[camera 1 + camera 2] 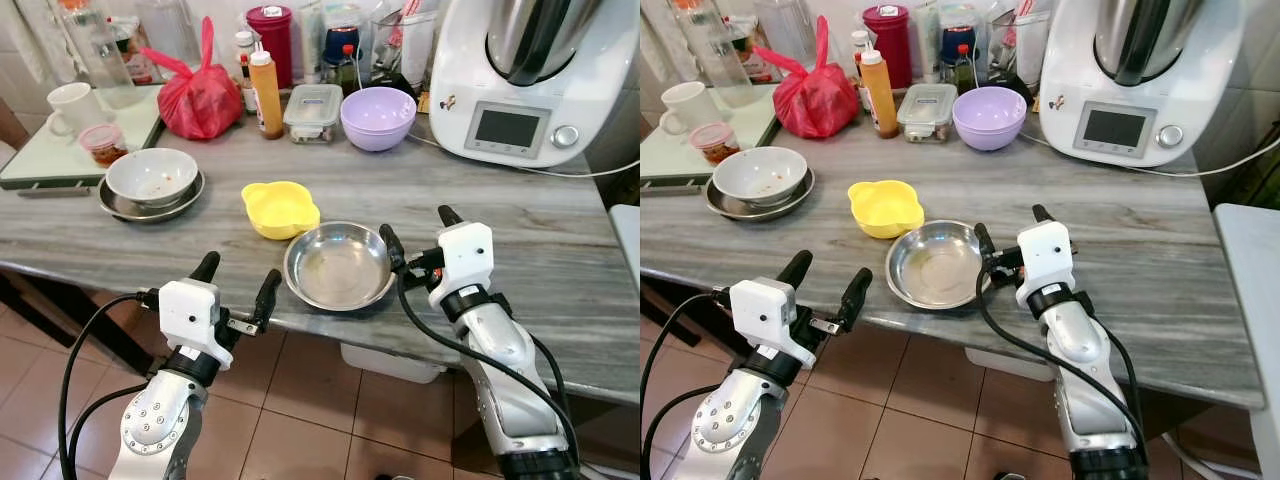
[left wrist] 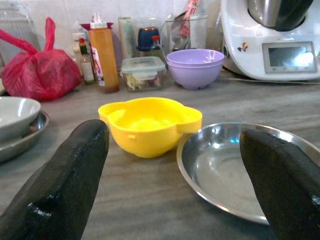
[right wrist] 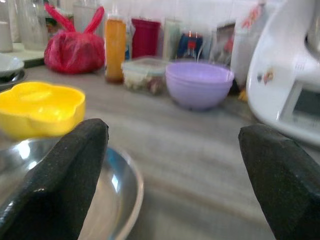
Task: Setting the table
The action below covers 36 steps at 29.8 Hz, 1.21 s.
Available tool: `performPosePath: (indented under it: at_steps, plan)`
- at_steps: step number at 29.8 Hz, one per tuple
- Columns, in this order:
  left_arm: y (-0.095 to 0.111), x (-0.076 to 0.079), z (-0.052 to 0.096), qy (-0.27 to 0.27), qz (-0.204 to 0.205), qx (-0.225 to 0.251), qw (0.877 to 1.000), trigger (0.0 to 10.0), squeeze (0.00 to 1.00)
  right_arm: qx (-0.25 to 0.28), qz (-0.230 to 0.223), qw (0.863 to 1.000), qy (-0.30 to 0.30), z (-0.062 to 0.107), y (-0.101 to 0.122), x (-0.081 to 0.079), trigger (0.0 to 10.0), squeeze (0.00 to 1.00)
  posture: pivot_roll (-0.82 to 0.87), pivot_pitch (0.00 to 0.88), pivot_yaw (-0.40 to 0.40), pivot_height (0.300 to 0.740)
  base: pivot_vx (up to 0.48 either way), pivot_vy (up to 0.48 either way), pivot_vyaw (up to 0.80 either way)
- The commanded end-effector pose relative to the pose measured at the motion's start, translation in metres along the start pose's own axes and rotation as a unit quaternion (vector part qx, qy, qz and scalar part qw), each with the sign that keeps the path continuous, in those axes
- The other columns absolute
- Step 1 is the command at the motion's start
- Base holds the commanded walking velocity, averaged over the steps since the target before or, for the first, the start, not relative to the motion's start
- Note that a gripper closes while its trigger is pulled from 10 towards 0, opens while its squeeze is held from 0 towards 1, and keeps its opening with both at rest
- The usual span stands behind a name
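Observation:
A steel plate (image 1: pixel 338 266) lies near the front edge of the grey counter (image 1: pixel 520 230). Touching its far left rim sits a small yellow bowl (image 1: pixel 279 208). A white bowl (image 1: pixel 152 175) rests on a second steel plate (image 1: pixel 112 203) at the left, and a purple bowl (image 1: pixel 378 117) stands further back. My left gripper (image 1: pixel 237 283) hovers open just off the counter's front edge, left of the steel plate. My right gripper (image 1: pixel 420 231) is open over the counter, its left finger (image 1: pixel 391 246) at the plate's right rim.
Along the back stand a red tied bag (image 1: pixel 200 95), an orange sauce bottle (image 1: pixel 266 94), a lidded food box (image 1: pixel 313 111), jars and a large white kitchen machine (image 1: pixel 525 75). A white mug (image 1: pixel 75 106) sits on a board at the left. Tiled floor lies below.

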<state>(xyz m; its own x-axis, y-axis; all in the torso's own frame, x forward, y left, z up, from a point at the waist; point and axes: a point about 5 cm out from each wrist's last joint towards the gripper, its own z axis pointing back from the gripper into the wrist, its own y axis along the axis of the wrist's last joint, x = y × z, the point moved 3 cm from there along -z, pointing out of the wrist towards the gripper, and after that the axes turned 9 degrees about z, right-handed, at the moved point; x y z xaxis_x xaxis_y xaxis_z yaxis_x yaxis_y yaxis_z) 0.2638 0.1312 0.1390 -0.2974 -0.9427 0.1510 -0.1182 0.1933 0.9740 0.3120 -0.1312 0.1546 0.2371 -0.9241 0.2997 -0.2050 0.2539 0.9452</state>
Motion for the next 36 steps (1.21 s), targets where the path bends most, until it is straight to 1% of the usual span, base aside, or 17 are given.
performPosePath:
  at_steps: [1,2,4,5,6,8,10,12,13,15,18,20,22,26,29,34,36]
  plan:
    - [-0.005,-0.012,0.001,0.031,-0.009,-0.010,0.999,10.0,0.00,-0.018,-0.032,0.999,0.018,0.005,0.002,-0.007,10.0,0.00,-0.11,0.076,0.116,0.740,0.000,0.000,0.00]
    - [-0.005,-0.012,0.001,0.031,-0.009,-0.010,0.999,10.0,0.00,-0.018,-0.032,0.999,0.018,0.005,0.002,-0.007,10.0,0.00,-0.11,0.076,0.116,0.740,0.000,0.000,0.00]
    - [-0.012,-0.018,0.005,0.051,-0.007,-0.026,0.998,10.0,0.00,-0.017,-0.032,0.999,0.026,0.008,0.007,-0.007,10.0,0.00,-0.11,0.076,0.116,0.740,0.000,0.000,0.00]
    - [-0.019,-0.024,0.009,0.063,-0.015,-0.040,0.997,10.0,0.00,-0.021,-0.031,0.999,0.026,0.011,0.007,-0.006,10.0,0.00,-0.12,0.071,0.126,0.740,0.000,0.000,0.00]
    - [-0.020,-0.025,0.010,0.065,-0.018,-0.043,0.997,10.0,0.00,-0.023,-0.032,0.999,0.026,0.012,0.007,-0.006,10.0,0.00,-0.12,0.071,0.126,0.740,0.000,0.000,0.00]
    - [-0.023,-0.027,0.012,0.073,-0.012,-0.046,0.996,10.0,0.00,-0.037,-0.034,0.999,0.021,0.015,0.001,-0.004,10.0,0.00,-0.12,0.072,0.125,0.740,0.000,0.000,0.00]
    - [-0.031,-0.037,0.020,0.104,-0.013,-0.059,0.993,10.0,0.00,-0.071,-0.045,0.996,-0.002,0.021,-0.015,-0.002,10.0,0.00,-0.11,0.071,0.111,0.740,0.000,0.000,0.00]
    - [-0.033,-0.040,0.022,0.117,-0.012,-0.064,0.991,10.0,0.00,-0.077,-0.045,0.996,-0.008,0.023,-0.017,-0.001,10.0,0.00,-0.11,0.071,0.110,0.740,0.000,0.000,0.00]
    - [-0.035,-0.043,0.026,0.131,-0.007,-0.065,0.989,10.0,0.00,-0.094,-0.055,0.994,-0.011,0.024,-0.022,-0.002,10.0,0.00,-0.12,0.068,0.103,0.740,0.000,0.000,0.00]
    - [-0.036,-0.046,0.029,0.146,0.000,-0.067,0.987,10.0,0.00,-0.101,-0.065,0.993,-0.017,0.025,-0.025,-0.004,10.0,0.00,-0.12,0.065,0.102,0.740,0.000,0.000,-0.27]
    - [-0.038,-0.046,0.030,0.146,0.002,-0.066,0.987,10.0,0.00,-0.100,-0.069,0.992,-0.021,0.025,-0.025,-0.004,10.0,0.00,-0.12,0.061,0.104,0.740,0.000,0.000,-0.53]
    - [-0.037,-0.045,0.031,0.143,-0.010,-0.065,0.988,10.0,0.00,-0.100,-0.070,0.992,-0.021,0.024,-0.025,-0.005,10.0,0.00,-0.12,0.061,0.104,0.740,0.000,0.000,-0.41]
    - [-0.037,-0.049,0.040,0.149,-0.021,-0.070,0.986,10.0,0.00,-0.094,-0.069,0.993,-0.011,0.021,-0.024,-0.007,10.0,0.00,-0.12,0.047,0.098,0.740,0.000,0.000,0.00]
    - [-0.041,-0.054,0.047,0.161,-0.016,-0.082,0.983,10.0,0.00,-0.093,-0.068,0.993,-0.010,0.019,-0.024,-0.006,10.0,0.00,-0.12,0.045,0.092,0.740,0.000,0.000,0.00]
    - [-0.041,-0.053,0.045,0.161,-0.013,-0.080,0.984,10.0,0.00,-0.097,-0.064,0.993,-0.011,0.018,-0.026,-0.006,10.0,0.00,-0.11,0.045,0.089,0.740,0.000,0.000,0.00]
    - [-0.039,-0.048,0.037,0.152,-0.019,-0.074,0.985,10.0,0.00,-0.099,-0.068,0.993,-0.006,0.016,-0.026,-0.007,10.0,0.00,-0.11,0.047,0.086,0.740,0.000,0.000,-0.71]
    - [-0.038,-0.046,0.036,0.144,-0.011,-0.075,0.987,10.0,0.00,-0.100,-0.069,0.993,-0.005,0.015,-0.026,-0.008,10.0,0.00,-0.10,0.049,0.086,0.740,0.000,0.000,-0.77]
